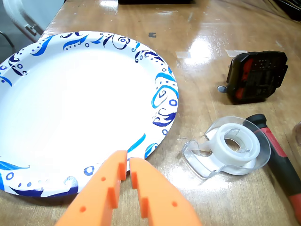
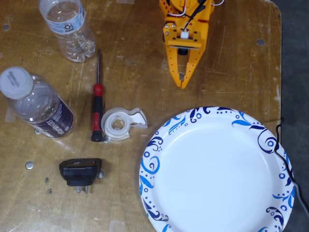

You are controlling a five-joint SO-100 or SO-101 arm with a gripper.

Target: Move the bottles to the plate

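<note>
The large white plate (image 2: 217, 174) with blue swirls on its rim lies empty at the lower right of the fixed view and fills the left of the wrist view (image 1: 70, 108). Two clear bottles stand at the left of the fixed view: a slim ridged one (image 2: 67, 29) with a white-blue label at the top, and a wider one (image 2: 36, 104) with a white cap and dark purple label below it. My orange gripper (image 2: 183, 84) hangs above the table just beyond the plate's far rim, its fingers nearly together and holding nothing (image 1: 128, 162).
A clear tape dispenser (image 2: 120, 123) sits between the bottles and the plate. A red-and-black screwdriver (image 2: 97, 104) lies beside it. A black plug adapter (image 2: 79, 171) rests lower left. The wooden table's right edge (image 2: 280, 72) is close to the plate.
</note>
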